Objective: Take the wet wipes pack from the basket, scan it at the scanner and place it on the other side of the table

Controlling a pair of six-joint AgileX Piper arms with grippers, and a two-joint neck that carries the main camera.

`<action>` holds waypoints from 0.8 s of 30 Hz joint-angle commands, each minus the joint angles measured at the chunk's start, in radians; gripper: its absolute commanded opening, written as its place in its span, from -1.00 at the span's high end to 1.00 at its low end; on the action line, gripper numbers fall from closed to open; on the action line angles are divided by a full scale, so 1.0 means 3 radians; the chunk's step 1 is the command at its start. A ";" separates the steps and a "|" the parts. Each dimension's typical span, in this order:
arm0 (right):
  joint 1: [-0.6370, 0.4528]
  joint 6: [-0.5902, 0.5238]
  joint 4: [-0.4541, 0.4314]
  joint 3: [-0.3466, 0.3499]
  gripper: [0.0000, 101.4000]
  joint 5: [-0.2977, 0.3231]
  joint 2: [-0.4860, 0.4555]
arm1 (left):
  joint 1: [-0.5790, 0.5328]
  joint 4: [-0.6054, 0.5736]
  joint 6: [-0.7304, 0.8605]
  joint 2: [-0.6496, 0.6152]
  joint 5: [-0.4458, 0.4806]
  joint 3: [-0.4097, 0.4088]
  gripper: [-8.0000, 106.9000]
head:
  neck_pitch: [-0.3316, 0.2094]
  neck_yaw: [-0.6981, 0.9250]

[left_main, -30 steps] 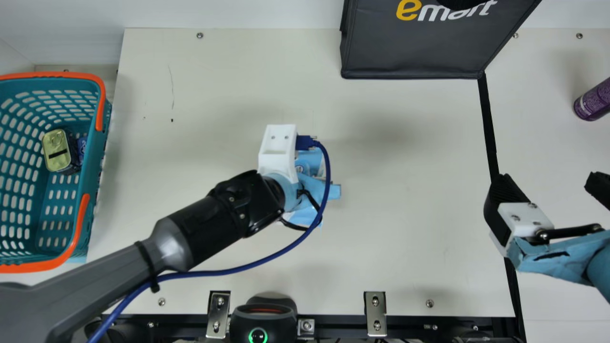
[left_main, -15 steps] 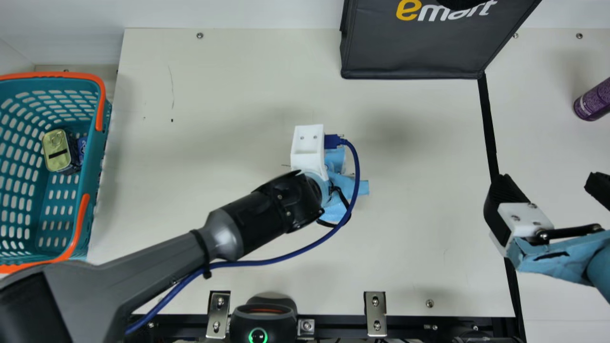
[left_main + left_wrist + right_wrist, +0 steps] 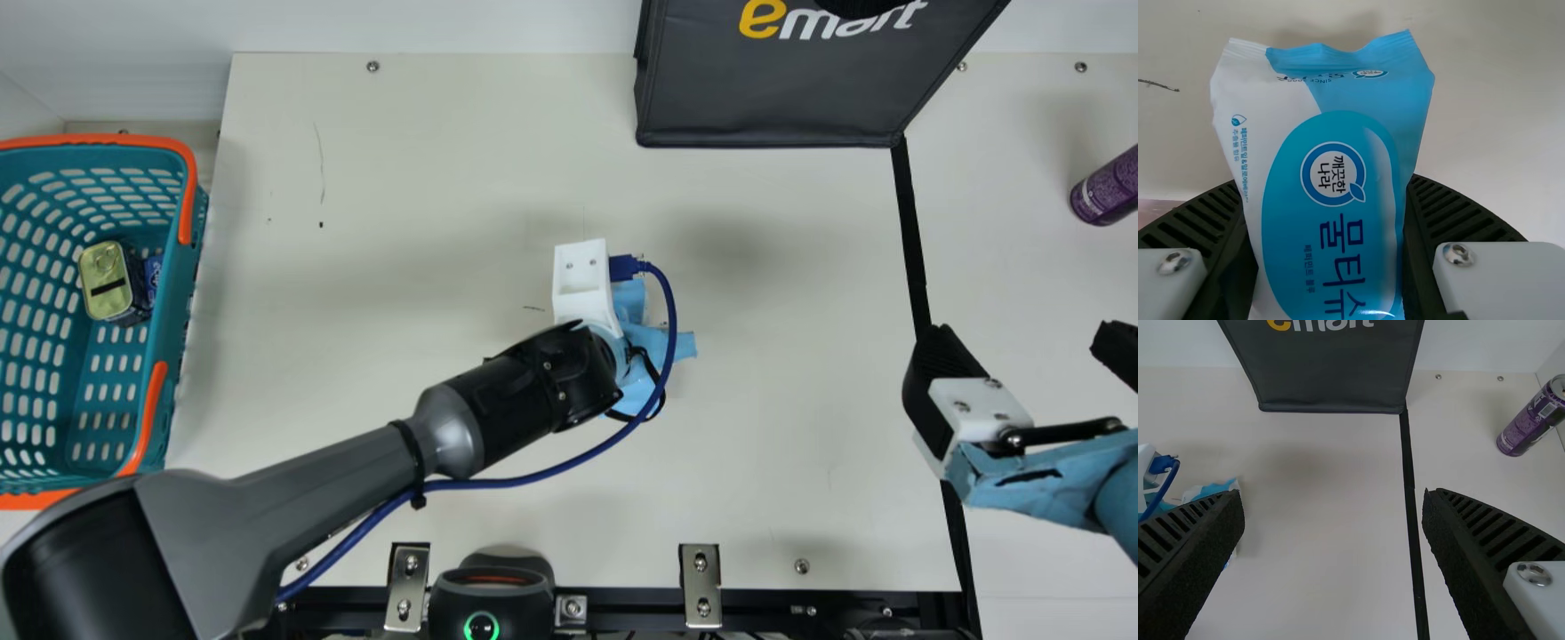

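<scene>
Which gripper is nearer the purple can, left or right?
Right. In the main view, the right gripper is below the purple can; the left gripper is farther off, well to its left, holding the wet wipes pack.

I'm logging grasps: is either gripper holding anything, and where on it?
The left gripper holds the wet wipes pack by its two long sides, with one end jutting free; the right gripper holds nothing.

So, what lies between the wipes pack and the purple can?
A black strip crosses the stretch between the wipes pack and the purple can, with bare tabletop on both sides of it; the right wrist view shows this.
</scene>
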 commanded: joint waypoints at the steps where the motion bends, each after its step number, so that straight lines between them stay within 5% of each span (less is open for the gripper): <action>1: 0.0000 0.0000 0.0000 0.0000 -0.87 0.0000 0.0000 | 0.0019 -0.0044 0.0013 -0.0021 -0.0032 0.0028 -0.16 | -0.0097 0.0005; 10: 0.0000 0.0000 0.0000 0.0000 -0.87 0.0000 0.0000 | 0.0202 -0.0508 0.0334 -0.0296 -0.0372 0.0312 -0.69 | -0.0097 0.0005; 18: 0.0000 0.0000 0.0000 0.0000 -0.87 0.0000 0.0000 | 0.0506 -0.1618 0.1503 -0.0880 -0.0925 0.0885 -0.71 | -0.0097 0.0005; 24: 0.0000 0.0000 0.0000 0.0000 -0.87 0.0000 0.0000 | 0.0830 -0.2563 0.2688 -0.1445 -0.0910 0.1260 -0.71 | -0.0097 0.0005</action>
